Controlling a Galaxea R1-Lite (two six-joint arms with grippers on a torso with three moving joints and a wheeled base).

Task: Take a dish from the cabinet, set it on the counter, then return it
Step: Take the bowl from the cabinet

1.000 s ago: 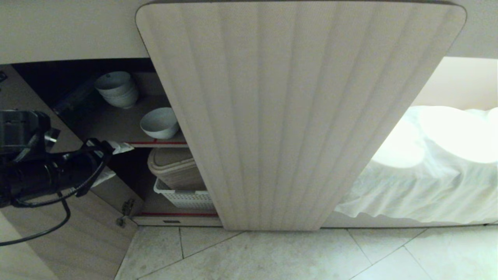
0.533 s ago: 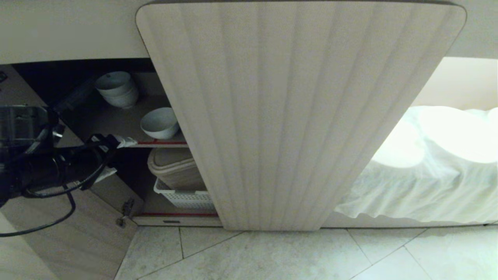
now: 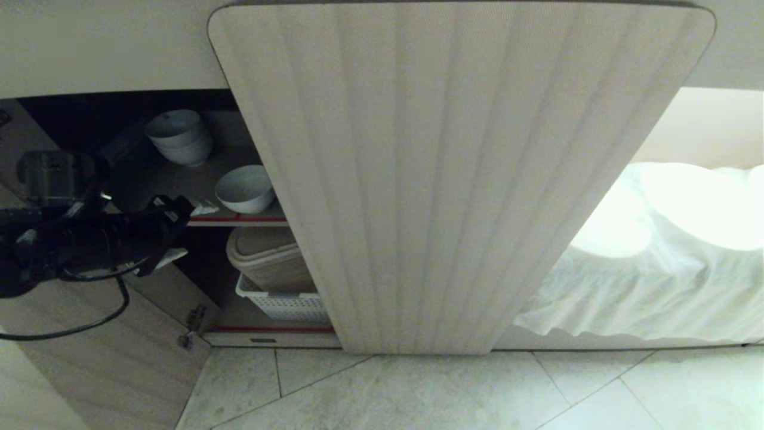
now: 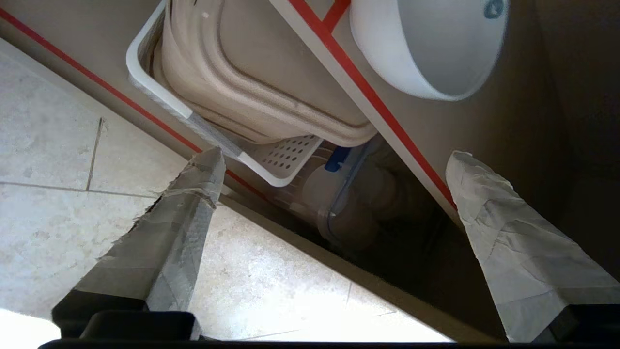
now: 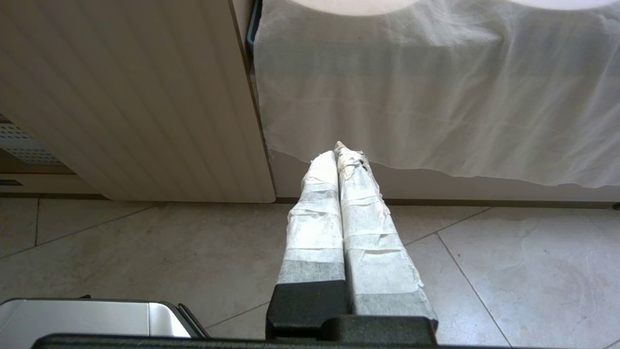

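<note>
The left hand (image 3: 197, 210) is spread wide and holds nothing; it sits at the shelf (image 3: 239, 220) edge inside the cabinet (image 3: 453, 179). The bowl (image 3: 245, 189) stands upright on that shelf, just ahead of the hand and slightly off its centre line, not touching either finger. In the left wrist view the bowl (image 4: 431, 43) lies beyond the fingertips (image 4: 206, 169), near the red tape (image 4: 368, 92).

Handling, judged: glazed ceramic, rigid, brittle, moderately light, slick on the taped fingers. Grip across the rim wall, one finger inside and one outside, close to the rim. Avoid the curved outer belly, where the fingers may slide off. Keep it level and clear of the stack (image 3: 179, 137) behind.

The right hand (image 5: 339, 155) hangs closed over the floor, beside the cloth (image 5: 436, 97), empty
</note>
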